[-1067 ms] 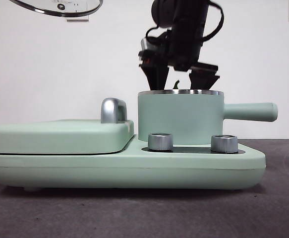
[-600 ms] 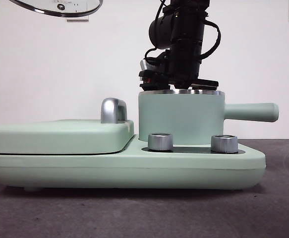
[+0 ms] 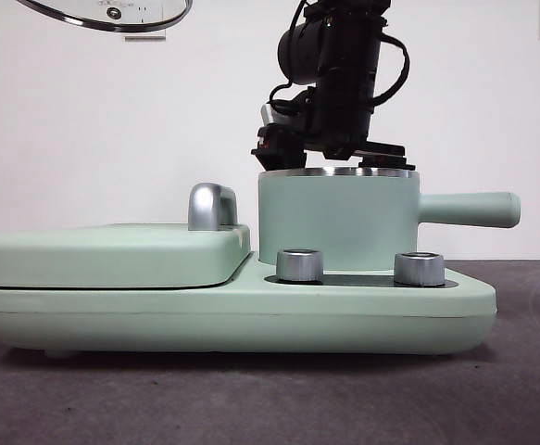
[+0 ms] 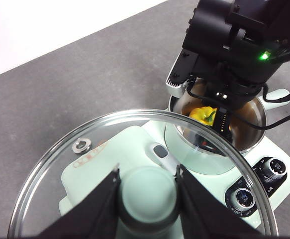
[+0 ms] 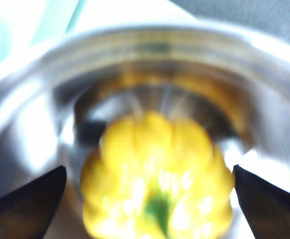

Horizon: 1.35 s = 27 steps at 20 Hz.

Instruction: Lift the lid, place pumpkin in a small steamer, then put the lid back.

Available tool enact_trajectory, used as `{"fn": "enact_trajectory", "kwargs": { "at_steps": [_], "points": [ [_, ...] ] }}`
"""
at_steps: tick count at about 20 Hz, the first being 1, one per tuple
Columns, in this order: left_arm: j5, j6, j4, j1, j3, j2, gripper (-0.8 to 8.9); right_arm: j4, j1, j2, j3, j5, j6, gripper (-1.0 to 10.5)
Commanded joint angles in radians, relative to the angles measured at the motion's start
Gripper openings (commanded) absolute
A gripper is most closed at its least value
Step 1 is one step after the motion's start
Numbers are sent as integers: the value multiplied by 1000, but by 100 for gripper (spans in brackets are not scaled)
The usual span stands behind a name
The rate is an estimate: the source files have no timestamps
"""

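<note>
Inside the small steamer [image 4: 217,130] we see the pumpkin [image 5: 157,179] low in the bowl, stem up, between our right gripper's [image 5: 149,199] spread jaws, which stand clear of it. Beside the steamer, our left gripper [image 4: 147,191] holds the lid [image 4: 85,164] aloft, clamped on its knob.

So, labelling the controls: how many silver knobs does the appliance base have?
2, both on the base's front below the small steamer: one knob under its left side, the other under its handle side.
</note>
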<state>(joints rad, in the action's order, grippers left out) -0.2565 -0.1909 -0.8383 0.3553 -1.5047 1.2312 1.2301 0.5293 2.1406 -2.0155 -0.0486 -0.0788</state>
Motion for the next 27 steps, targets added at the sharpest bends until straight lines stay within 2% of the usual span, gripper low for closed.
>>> {"fn": "enact_trajectory", "kwargs": {
  "at_steps": [1, 6, 13, 20, 22, 24, 27],
  "points": [
    [-2, 1, 25, 2, -24, 6, 26, 36, 10, 29, -87, 0, 8, 541],
    [-2, 23, 40, 2, -24, 37, 26, 189, 10, 20, -294, -3, 2, 541],
    [-2, 27, 50, 5, -24, 87, 26, 191, 10, -224, -234, -13, -3, 541],
    [-2, 27, 64, 26, -24, 132, 26, 174, 19, -657, 134, 10, -2, 540],
    [-3, 27, 77, 43, -24, 150, 26, 83, 34, -810, 285, 1, -9, 540],
    [-3, 27, 84, 69, -24, 177, 26, -11, 62, -972, 451, 1, -57, 540],
    [-3, 23, 121, 122, -24, 229, 26, -143, 106, -1215, 690, 52, -103, 537]
  ]
}}
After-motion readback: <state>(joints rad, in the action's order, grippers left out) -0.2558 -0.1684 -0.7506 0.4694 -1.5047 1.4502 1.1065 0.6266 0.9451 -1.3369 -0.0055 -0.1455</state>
